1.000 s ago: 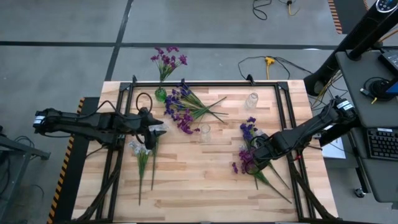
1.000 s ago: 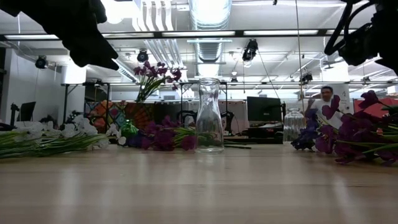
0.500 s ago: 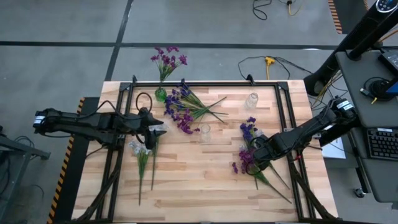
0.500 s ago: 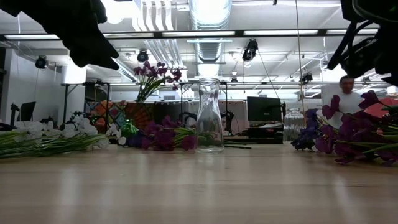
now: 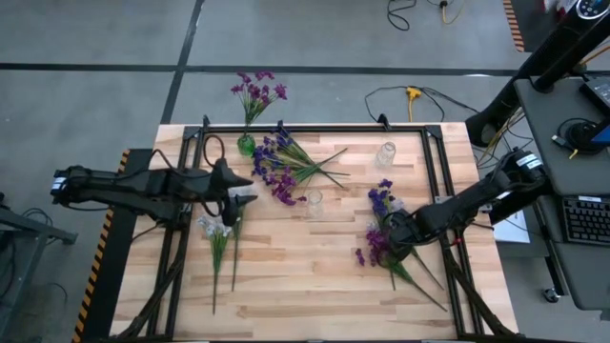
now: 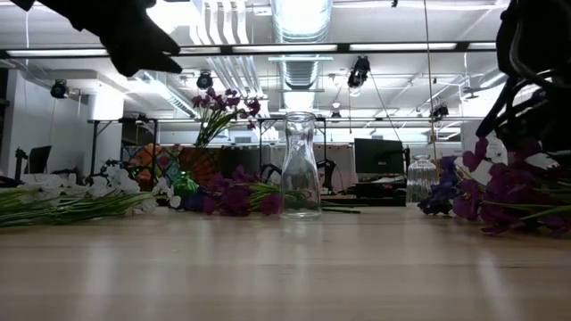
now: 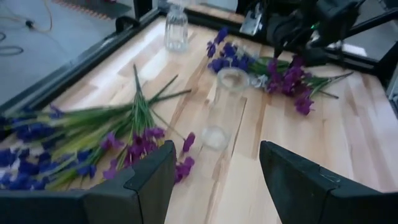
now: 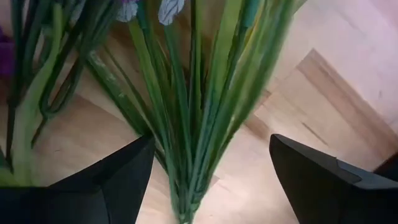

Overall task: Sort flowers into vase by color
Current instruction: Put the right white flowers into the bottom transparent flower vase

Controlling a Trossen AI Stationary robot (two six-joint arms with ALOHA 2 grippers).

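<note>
My left gripper (image 5: 240, 194) (image 7: 214, 158) hangs open above the table, just beyond the blossoms of the white-lavender flowers (image 5: 217, 232), which lie flat near the left edge. My right gripper (image 5: 393, 236) (image 8: 211, 143) is open and low over a pile of blue-violet and magenta flowers (image 5: 379, 224); its fingers stand on either side of the green stems (image 8: 186, 124). Whether they touch the stems I cannot tell. A green vase (image 5: 246, 145) at the far edge holds magenta flowers (image 5: 257, 90). One clear vase (image 5: 314, 203) (image 6: 301, 165) stands upright mid-table.
A second clear vase (image 5: 385, 153) (image 7: 176, 28) stands near the far right. A big heap of blue-violet and magenta sprays (image 5: 284, 162) (image 7: 93, 137) lies between the green vase and the middle vase. Bare wood (image 5: 305, 276) spreads along the near edge. Black frame rails (image 5: 434, 171) cross the table.
My right gripper has come down toward the flower pile on the right. My left gripper has risen a little and drifted toward the far edge. The flowers and vases have stayed where they were.
</note>
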